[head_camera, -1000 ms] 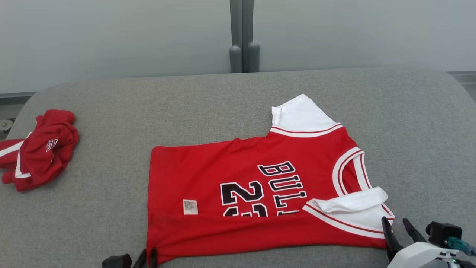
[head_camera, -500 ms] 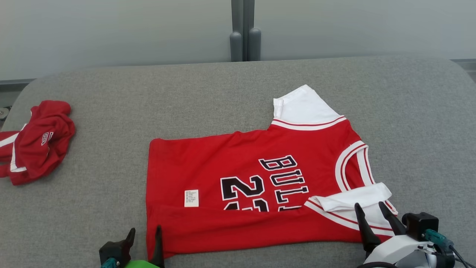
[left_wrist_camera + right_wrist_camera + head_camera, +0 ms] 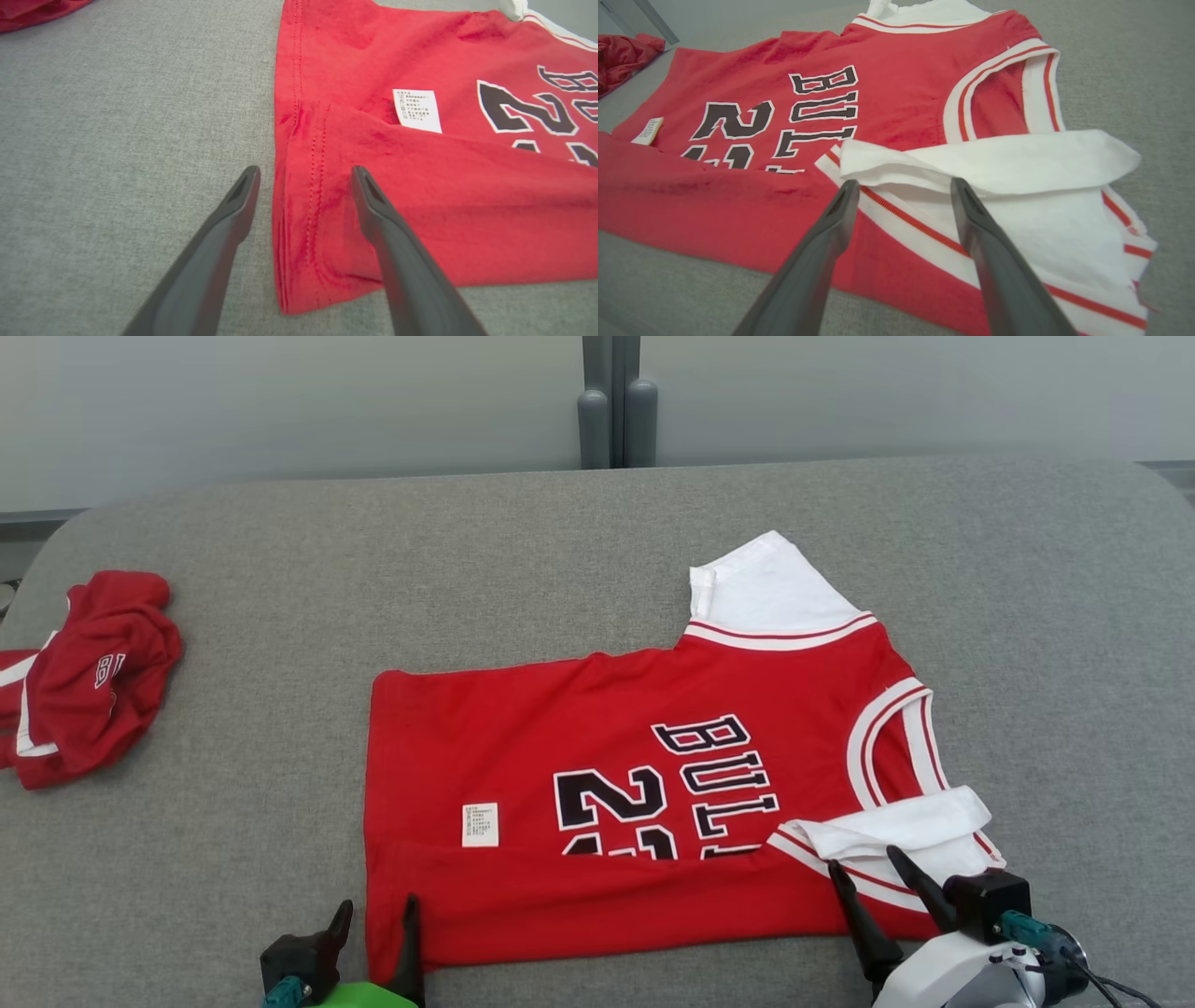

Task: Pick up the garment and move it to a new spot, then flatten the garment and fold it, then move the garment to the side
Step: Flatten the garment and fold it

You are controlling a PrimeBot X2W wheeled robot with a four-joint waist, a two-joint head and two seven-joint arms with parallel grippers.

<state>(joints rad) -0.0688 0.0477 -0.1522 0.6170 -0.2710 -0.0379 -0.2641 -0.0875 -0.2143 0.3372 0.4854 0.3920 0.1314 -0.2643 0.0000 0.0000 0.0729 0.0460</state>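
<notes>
The jersey (image 3: 635, 775) lay flat in the middle of the cushion (image 3: 224, 821), its near long edge turned over the numerals. One fold appeared done; further folds and the move aside appeared outstanding. The left gripper (image 3: 377, 903), fingers spread and empty, straddled the near hem corner (image 3: 303, 224). The right gripper (image 3: 861, 859), likewise spread and empty, was poised at the near white sleeve (image 3: 896, 831).

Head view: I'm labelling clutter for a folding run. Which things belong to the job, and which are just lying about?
In the job:
red Bulls jersey, partly folded
left gripper, open at its hem
right gripper, open at its white sleeve

Lying about:
crumpled red garment at far left
grey posts at the back
</notes>
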